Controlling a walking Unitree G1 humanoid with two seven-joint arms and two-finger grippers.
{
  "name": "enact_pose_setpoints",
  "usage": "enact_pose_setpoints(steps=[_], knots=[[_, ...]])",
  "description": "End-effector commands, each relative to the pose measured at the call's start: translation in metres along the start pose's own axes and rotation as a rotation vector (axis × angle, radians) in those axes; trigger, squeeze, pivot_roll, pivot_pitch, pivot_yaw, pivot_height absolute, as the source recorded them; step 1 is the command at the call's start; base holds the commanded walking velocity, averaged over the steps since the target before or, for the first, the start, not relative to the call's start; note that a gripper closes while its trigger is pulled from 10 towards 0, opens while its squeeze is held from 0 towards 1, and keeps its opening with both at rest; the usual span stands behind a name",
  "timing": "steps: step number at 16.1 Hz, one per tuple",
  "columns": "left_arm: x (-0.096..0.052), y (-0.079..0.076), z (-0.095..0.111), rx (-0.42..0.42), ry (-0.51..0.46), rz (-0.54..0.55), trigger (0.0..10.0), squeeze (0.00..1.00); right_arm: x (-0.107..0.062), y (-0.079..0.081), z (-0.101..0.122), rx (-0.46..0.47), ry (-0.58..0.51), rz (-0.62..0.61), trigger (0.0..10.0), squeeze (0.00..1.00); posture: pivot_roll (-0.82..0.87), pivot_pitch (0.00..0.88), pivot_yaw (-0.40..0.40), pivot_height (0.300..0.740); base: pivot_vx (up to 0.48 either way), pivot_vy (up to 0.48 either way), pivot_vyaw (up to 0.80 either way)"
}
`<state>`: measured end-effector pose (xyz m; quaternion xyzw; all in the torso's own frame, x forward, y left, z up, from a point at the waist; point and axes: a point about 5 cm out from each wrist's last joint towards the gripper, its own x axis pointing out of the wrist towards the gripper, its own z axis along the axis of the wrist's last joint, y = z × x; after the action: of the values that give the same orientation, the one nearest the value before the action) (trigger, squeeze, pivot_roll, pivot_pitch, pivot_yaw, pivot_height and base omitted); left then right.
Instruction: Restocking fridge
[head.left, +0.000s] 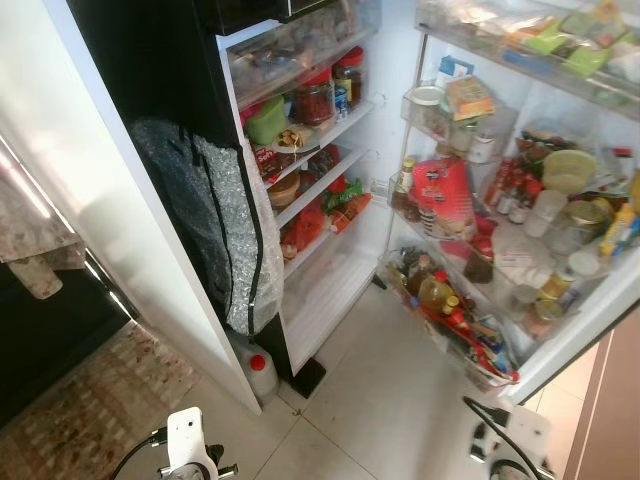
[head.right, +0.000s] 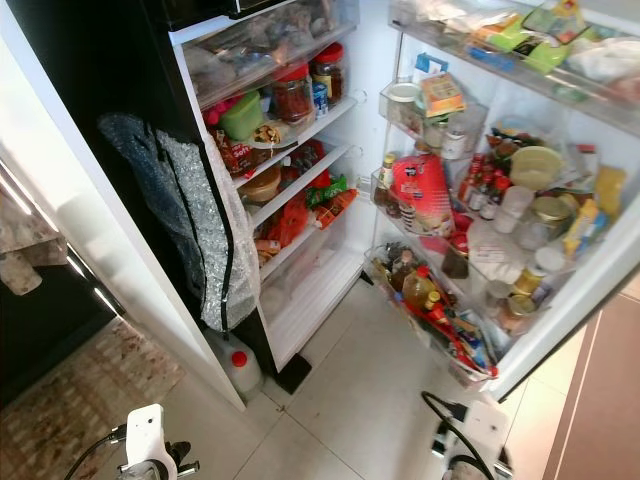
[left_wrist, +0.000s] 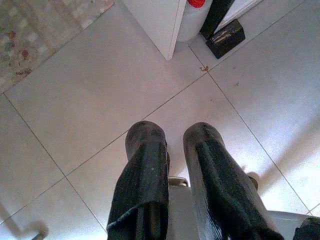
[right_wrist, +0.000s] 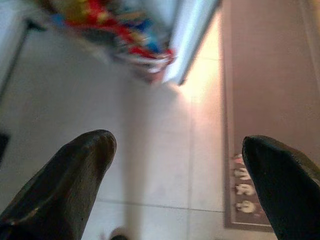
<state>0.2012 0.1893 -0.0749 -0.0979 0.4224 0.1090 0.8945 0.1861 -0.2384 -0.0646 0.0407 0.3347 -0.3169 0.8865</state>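
The fridge (head.left: 330, 250) stands open ahead, its door (head.left: 590, 310) swung out to the right so both the inner shelves and the door racks can be reached. The shelves on the left hold red-lidded jars (head.left: 330, 90) up top and red packets (head.left: 345, 200) lower down; the bottom shelf looks barest, which I judge the likeliest room for restocking. The door racks are crowded with bottles (head.left: 435, 290), a red bag (head.left: 445, 195) and tubs, upright so the rails keep them in. A silver padded bag (head.left: 215, 220) hangs against the fridge's dark left side, and a white jug (head.left: 258, 372) with a red cap sits on the floor tiles (head.left: 380, 400) at its foot, beside the near corner. Both arms hang low near the robot, pointing at the floor. The left gripper (left_wrist: 172, 165) has its fingers close together with only a slim gap, holding nothing. The right gripper (right_wrist: 177, 160) has its fingers spread wide, also carrying nothing.
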Motion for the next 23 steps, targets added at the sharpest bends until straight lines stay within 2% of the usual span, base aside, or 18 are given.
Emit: enact_pose_setpoints(steps=[1,2,5,9,14,17,23], knots=[[-0.001,0.006,-0.003,0.021,0.009,0.017,10.0,0.00,0.007,-0.010,0.016,0.010,-0.042,-0.067,10.0,0.00,-0.06,0.000,0.030,0.740,0.000,0.000,0.00],[-0.001,0.006,-0.004,0.023,0.009,0.019,10.0,0.00,0.028,-0.050,0.077,0.078,-0.150,-0.199,10.0,0.00,-0.06,0.000,0.027,0.740,0.000,0.000,0.00],[-0.001,0.007,-0.004,0.025,0.009,0.020,10.0,0.00,0.028,-0.063,0.083,0.124,-0.172,-0.318,10.0,0.00,-0.06,0.000,0.027,0.740,0.000,0.000,0.00],[-0.001,0.008,-0.003,0.025,0.008,0.022,10.0,0.00,0.028,-0.074,0.088,0.139,-0.184,-0.404,10.0,0.00,-0.06,0.000,0.032,0.740,0.000,0.000,0.00],[-0.001,0.008,-0.001,0.028,0.003,0.023,10.0,0.00,0.028,-0.077,0.106,0.169,-0.254,-0.433,10.0,0.00,-0.06,0.000,0.036,0.740,0.000,0.000,0.00],[0.000,0.008,0.001,0.031,-0.001,0.023,10.0,0.00,0.027,-0.072,0.123,0.143,-0.338,-0.431,10.0,0.00,-0.05,0.000,0.035,0.740,0.000,0.000,0.00],[0.000,0.009,0.002,0.033,-0.005,0.027,10.0,0.00,0.025,-0.063,0.139,0.146,-0.420,-0.409,10.0,0.00,-0.05,0.000,0.037,0.740,0.000,0.000,0.00]])
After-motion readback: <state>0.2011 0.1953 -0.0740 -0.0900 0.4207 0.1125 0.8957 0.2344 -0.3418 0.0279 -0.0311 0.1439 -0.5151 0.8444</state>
